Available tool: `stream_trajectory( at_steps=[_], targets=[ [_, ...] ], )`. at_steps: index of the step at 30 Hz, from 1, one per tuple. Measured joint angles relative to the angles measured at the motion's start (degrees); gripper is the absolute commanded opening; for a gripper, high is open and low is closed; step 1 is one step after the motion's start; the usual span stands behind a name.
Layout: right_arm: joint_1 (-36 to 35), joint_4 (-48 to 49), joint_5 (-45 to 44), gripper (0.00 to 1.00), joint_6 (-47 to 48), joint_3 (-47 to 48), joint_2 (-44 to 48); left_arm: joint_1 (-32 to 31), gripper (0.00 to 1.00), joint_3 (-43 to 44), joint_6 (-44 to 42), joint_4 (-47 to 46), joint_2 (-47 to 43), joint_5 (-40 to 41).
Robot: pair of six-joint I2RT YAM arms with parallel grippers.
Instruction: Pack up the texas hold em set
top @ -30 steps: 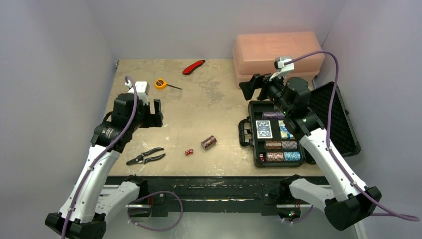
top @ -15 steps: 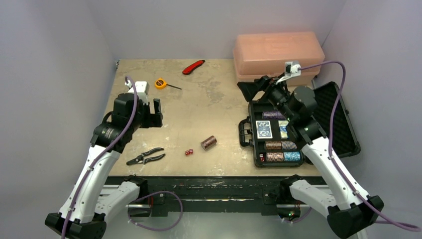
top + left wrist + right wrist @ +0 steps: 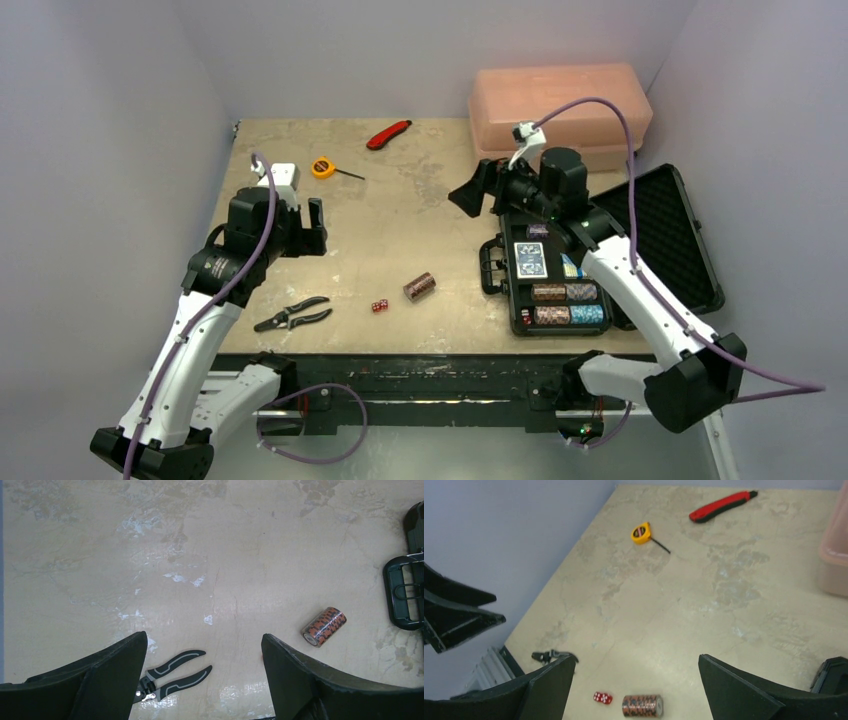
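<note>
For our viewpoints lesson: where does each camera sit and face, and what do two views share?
Top external: above, behind the robot, looking down on the beige table; both arms show.
Left wrist: faces down; left tool shows.
Right wrist: faces left across the table; right tool shows.
Shared: orange-black poker chip roll, both wrists.

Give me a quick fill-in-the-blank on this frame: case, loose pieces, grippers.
1. The black case lies with its lid ____.
2. One chip roll lies on the table outside the case, close beside the small red ____.
3. The left gripper and right gripper are both open and hold ____.
4. The pliers lie nearest the ____ arm's base.

Missing words: open; dice; nothing; left.
</note>
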State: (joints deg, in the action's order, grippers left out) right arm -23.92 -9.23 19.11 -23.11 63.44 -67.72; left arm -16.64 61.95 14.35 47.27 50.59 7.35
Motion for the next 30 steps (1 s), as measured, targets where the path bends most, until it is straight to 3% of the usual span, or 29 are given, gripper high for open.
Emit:
stream_trajectory(
  at_steps=[5,14,30],
  targets=[
    [-6.45,-5.79,-2.34,0.99,2.99,2.51,-3.19,0.0,0.84,0.0,0.0,0.0,0.0,0.0],
    [-18.05,-7.87,-15.41,0.99,5.16,0.9,-0.83,0.0,0.84,0.0,0.0,0.0,0.0,0.02],
    [-30.25,-14.82,-24.74,0.99,4.74,2.45,-15.52,0.0,0.84,0.0,0.0,0.0,0.02,0.35]
  ],
)
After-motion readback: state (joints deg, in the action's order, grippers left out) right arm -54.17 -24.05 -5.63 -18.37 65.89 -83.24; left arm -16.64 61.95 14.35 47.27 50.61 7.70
